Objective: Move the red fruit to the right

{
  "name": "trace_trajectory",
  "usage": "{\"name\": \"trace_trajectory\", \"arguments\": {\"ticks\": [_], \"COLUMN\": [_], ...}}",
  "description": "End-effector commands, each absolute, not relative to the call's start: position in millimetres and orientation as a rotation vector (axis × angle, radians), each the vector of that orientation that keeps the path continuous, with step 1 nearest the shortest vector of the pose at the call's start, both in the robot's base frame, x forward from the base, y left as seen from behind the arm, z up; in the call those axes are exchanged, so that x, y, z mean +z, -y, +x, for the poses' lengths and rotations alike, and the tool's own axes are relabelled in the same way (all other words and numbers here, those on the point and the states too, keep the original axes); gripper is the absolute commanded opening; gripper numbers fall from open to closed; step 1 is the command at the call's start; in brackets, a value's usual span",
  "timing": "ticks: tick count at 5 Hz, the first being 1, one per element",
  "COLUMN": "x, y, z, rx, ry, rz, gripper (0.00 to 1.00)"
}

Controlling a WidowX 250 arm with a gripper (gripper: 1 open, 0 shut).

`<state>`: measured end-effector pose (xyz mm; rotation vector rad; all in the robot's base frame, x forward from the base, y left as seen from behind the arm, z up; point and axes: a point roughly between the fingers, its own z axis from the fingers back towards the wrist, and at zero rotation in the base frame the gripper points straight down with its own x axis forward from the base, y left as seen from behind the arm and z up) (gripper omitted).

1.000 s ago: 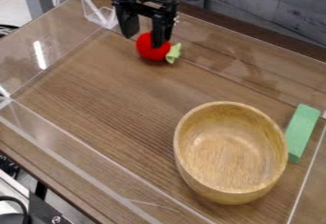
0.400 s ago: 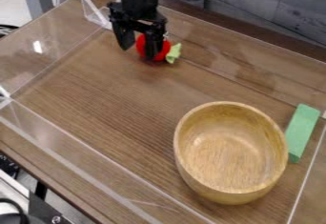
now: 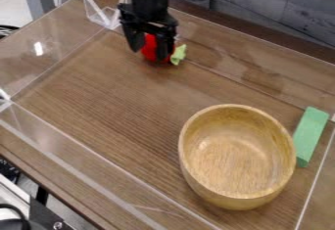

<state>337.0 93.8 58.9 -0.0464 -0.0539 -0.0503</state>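
The red fruit [image 3: 161,48] is a small toy strawberry with a yellow-green leafy cap pointing right, lying on the wooden table near the back. My black gripper [image 3: 149,45] hangs straight down over it, jaws open, with one finger on the fruit's left side and the other over its middle. The fingers cover part of the fruit. I cannot tell whether they touch it.
A large wooden bowl [image 3: 197,165] stands at the front right. A flat green block [image 3: 311,135] leans at the right wall beside it. Clear acrylic walls [image 3: 53,141] enclose the table surface on the left, front and right.
The gripper has dropped lower and shifted slightly, so its fingers now straddle the fruit instead of hovering above it. The fruit has stayed in place.
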Motion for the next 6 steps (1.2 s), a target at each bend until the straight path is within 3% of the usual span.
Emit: {"name": "trace_trajectory", "arguments": {"ticks": [1,3,5,6], "x": [78.0,88.2,87.9,90.5], "y": [-95.4,-112.4,-107.2,-99.3], "z": [360.3,357.1,355.7,343.3], "rx": [-0.044,-0.067,-0.134,-0.113], "ry": [0.132,0.141,0.157,0.166], "rz": [-0.020,-0.018,-0.041,-0.049], "gripper": [1.00,1.00,1.00,1.00]}}
